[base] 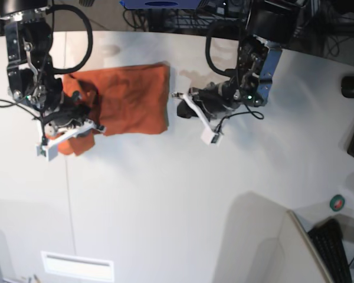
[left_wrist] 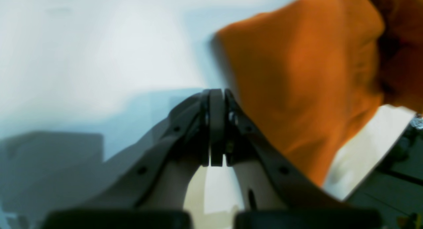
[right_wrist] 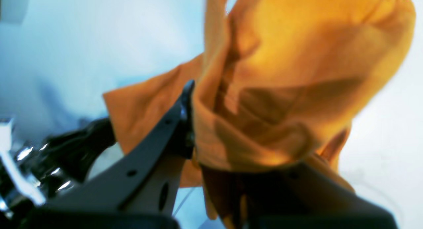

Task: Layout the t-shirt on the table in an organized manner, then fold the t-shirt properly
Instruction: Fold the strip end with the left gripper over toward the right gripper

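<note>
Holding a bunched fold of the t-shirt in its nearly closed jaws, the right gripper sits at the garment's end toward the base view's left, where cloth is lifted and crumpled over the fingers. The left gripper has its jaws pressed together on nothing and sits just beside the opposite edge, apart from the fabric. The shirt lies in the far part of the table, its long axis running across the base view from left to right; collar and hem cannot be told apart, so which way it points stays unclear. The risk, as I judge it, is that only one end is gripped: pulling from there could drag the whole shirt or deepen the wad instead of flattening it, and a thin pinch may slip loose.
</note>
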You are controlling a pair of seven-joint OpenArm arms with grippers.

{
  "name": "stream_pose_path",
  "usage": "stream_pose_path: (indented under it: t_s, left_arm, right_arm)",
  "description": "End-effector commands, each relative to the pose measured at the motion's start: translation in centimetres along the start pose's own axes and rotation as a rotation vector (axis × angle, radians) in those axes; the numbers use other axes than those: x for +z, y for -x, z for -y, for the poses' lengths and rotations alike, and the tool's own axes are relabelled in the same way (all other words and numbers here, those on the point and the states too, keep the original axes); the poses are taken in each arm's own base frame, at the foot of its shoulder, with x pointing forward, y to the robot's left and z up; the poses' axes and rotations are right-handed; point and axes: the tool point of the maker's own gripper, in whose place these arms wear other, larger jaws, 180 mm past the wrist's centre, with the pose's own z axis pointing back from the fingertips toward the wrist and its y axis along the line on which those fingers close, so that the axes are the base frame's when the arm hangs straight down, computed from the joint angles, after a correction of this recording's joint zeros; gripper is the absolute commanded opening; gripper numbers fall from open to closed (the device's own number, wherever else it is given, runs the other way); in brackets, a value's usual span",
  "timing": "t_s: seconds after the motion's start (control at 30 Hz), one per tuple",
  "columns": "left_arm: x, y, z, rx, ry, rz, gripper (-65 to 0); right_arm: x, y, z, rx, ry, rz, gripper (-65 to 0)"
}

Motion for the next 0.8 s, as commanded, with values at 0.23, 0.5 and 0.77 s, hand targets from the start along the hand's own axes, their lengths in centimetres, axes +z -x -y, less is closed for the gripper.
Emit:
stream_pose_path:
  t_s: [0.23,0.5,0.77]
  left_arm:
    - [1.5,0.1,-1.0,0.018,-0.024,0.034,-65.0]
    - [1.5,0.1,-1.0,0.021,-0.024,0.036,-65.0]
    - [3.7,1.1,-3.6,0.045,-0.083,0.049,-65.0]
  right_arm:
    - [0.4,0.9,-3.3,0.002,-0.033,-0.004,-65.0]
    - [0.4,0.7,-3.0,-0.006,-0.015,0.0,-65.0]
    - [-0.6,0.7,-1.9,-0.015,0.018,0.029,-65.0]
